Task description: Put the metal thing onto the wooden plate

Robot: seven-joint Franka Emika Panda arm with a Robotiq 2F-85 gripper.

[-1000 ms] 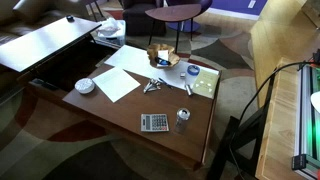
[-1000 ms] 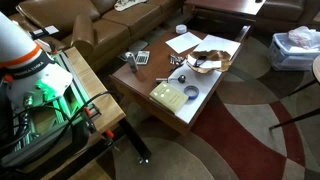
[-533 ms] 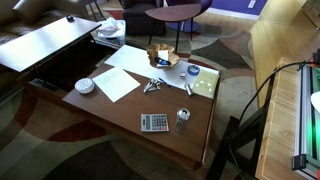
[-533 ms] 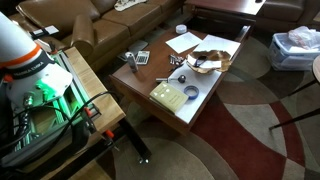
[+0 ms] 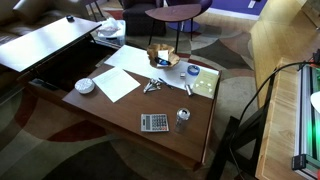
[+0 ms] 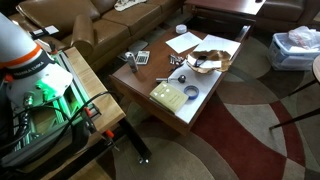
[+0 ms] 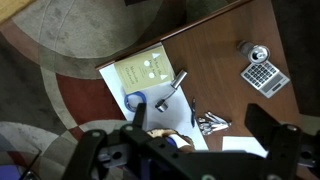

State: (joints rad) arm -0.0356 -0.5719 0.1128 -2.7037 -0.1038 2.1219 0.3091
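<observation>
The metal thing [image 7: 172, 92] is a slim dark grey piece with a round end. It lies on the wooden table beside a pale green pad [image 7: 143, 72], and shows in both exterior views [image 5: 186, 88] [image 6: 183, 78]. The wooden plate [image 5: 160, 57] [image 6: 210, 62] holds clutter near the white papers. In the wrist view only its brown edge [image 7: 163, 133] shows behind my gripper. My gripper [image 7: 180, 135] hangs high above the table, jaws wide apart and empty. It does not show in the exterior views.
A brighter silver splayed piece [image 7: 210, 124] [image 5: 153, 86], a calculator [image 7: 262, 74] [image 5: 154, 122] and an upright metal cup [image 7: 258, 53] [image 5: 182, 118] are on the table. White papers [image 5: 118, 84] and a white dish [image 5: 85, 86] lie nearby. A sofa [image 6: 90, 25] stands behind.
</observation>
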